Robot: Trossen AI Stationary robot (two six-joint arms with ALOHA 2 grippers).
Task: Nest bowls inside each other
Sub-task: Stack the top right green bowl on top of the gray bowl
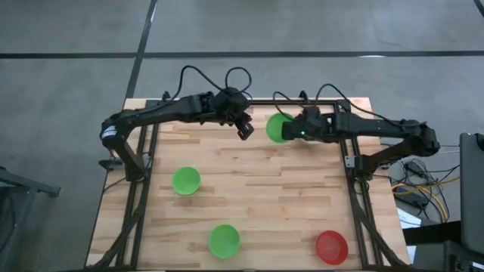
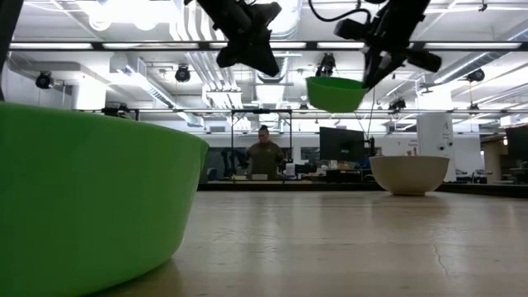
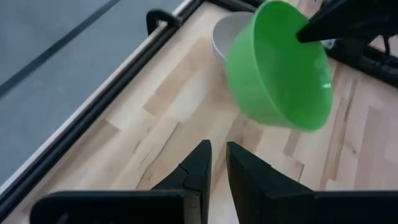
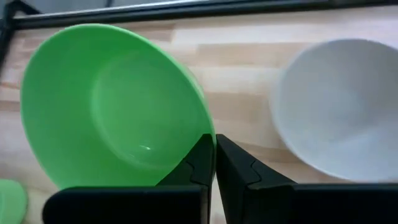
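Observation:
My right gripper (image 1: 301, 133) holds a bright green bowl (image 1: 277, 127) in the air over the table's far middle. Just to the right of it a pale grey-white bowl (image 4: 342, 106) stands on its base on the table (image 1: 257, 189). To the left of the held bowl my left gripper (image 1: 245, 130) hangs in the air. Its fingers (image 3: 202, 165) are nearly together with nothing between them. Two more green bowls (image 1: 186, 180) (image 1: 224, 240) and a red bowl (image 1: 331, 247) stand apart on the near half of the table. My right gripper pinches the green bowl's rim (image 4: 206, 132) on the side toward the table's right, one finger inside the bowl and one outside. The fingers slant down from the right. The bowl (image 2: 334, 92) hangs clear of the table, mouth up and slightly tilted.
Black frame rails (image 1: 354, 189) run along the table's sides and far edge. The nearest green bowl (image 2: 82, 198) fills the low view's left. A person (image 2: 264, 155) stands in the room far beyond the table. Bare wood lies between the bowls at mid-table.

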